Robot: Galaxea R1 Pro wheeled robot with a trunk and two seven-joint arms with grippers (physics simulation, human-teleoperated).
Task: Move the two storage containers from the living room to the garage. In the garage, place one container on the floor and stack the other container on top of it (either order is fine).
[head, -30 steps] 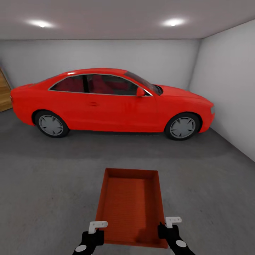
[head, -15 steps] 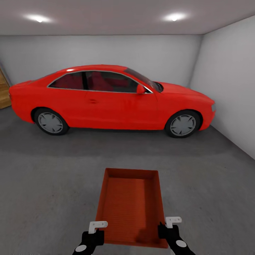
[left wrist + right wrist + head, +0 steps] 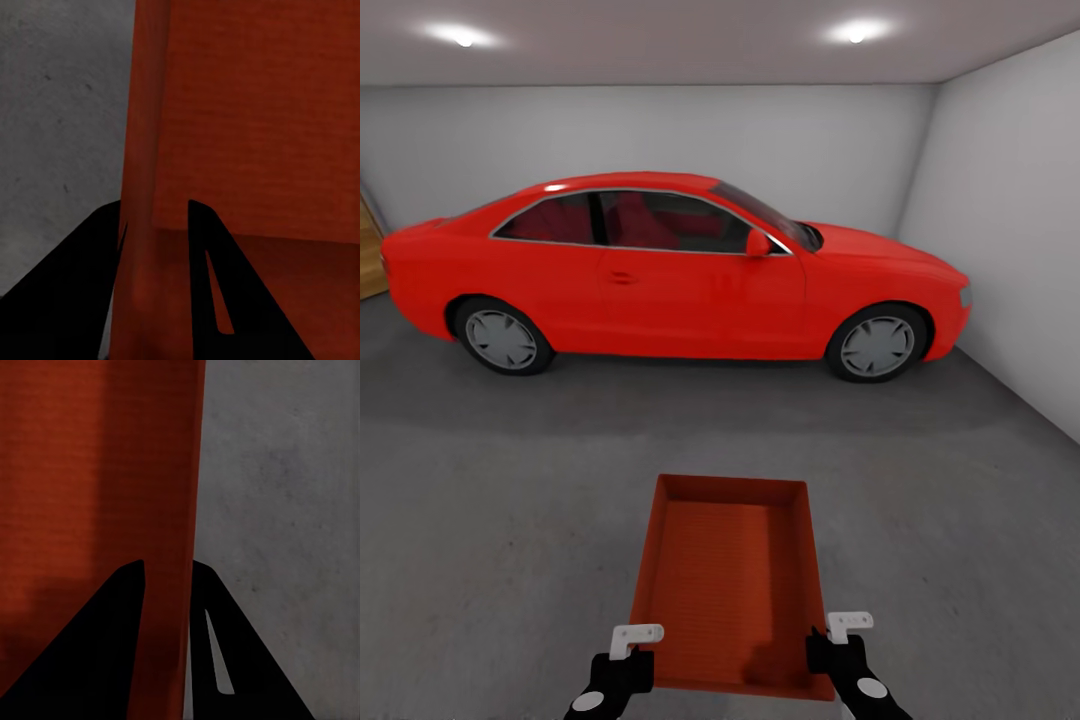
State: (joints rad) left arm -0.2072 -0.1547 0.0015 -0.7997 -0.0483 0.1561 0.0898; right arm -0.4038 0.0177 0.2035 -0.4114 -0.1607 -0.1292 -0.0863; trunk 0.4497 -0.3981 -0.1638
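I hold one rust-red storage container [image 3: 728, 580] level in front of me, above the dark grey garage floor [image 3: 490, 500]. My left gripper [image 3: 628, 660] is shut on its left wall near the close corner, and my right gripper [image 3: 830, 650] is shut on its right wall. In the left wrist view the black fingers [image 3: 202, 285] straddle the container wall [image 3: 139, 187]. The right wrist view shows the same pinch, with black fingers [image 3: 112, 637] on either side of the wall [image 3: 191, 510]. The container is empty.
A red coupe car [image 3: 670, 280] stands broadside across the garage ahead. White walls close the back and the right side [image 3: 1010, 220]. A strip of wood [image 3: 368, 255] shows at the far left edge. Round ceiling lights [image 3: 855, 32] glow overhead.
The whole view has shifted: the car and back wall sit higher and a bit larger, so the camera moved forward. The container and both grippers keep the same place in the picture.
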